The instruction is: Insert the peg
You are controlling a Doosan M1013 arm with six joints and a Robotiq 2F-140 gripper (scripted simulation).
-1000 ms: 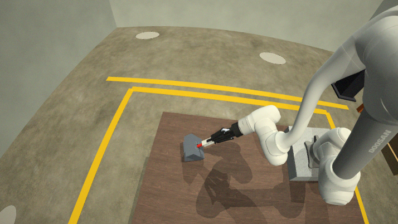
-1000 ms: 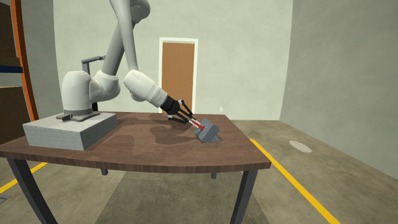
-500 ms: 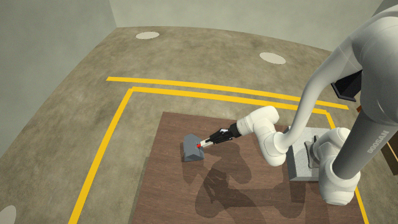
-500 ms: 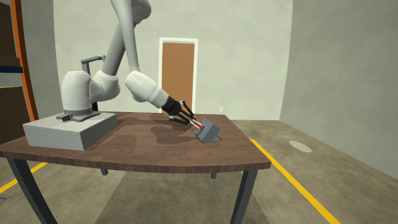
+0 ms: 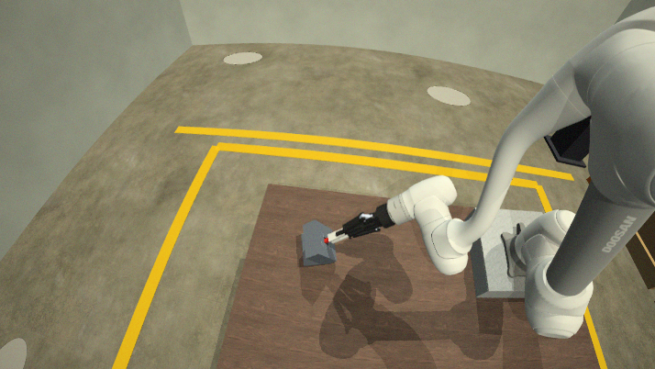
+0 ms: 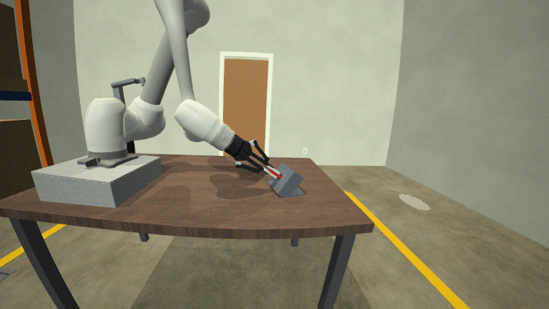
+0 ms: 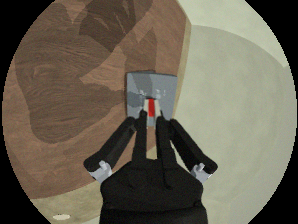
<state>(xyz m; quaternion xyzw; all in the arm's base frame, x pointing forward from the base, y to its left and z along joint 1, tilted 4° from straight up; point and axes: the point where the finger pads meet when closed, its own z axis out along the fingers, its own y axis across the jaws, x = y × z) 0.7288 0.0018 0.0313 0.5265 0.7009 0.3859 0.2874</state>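
A grey wedge block with a sloped panel (image 5: 317, 243) stands on the brown table; it also shows in the side view (image 6: 287, 180) and the wrist view (image 7: 152, 95). My gripper (image 5: 334, 237) is shut on a thin red peg (image 5: 327, 240). The peg's tip is already inside the panel's hole, and only a short red length shows between the fingertips and the panel (image 6: 274, 174). In the wrist view the red peg (image 7: 150, 107) lies in line with the panel's middle, between my fingertips. The hole itself is hidden by the peg.
The arm's grey base block (image 6: 96, 181) stands at the table's other end. The wedge sits close to the table's far edge (image 6: 331, 181). Yellow floor lines (image 5: 193, 184) run around the table.
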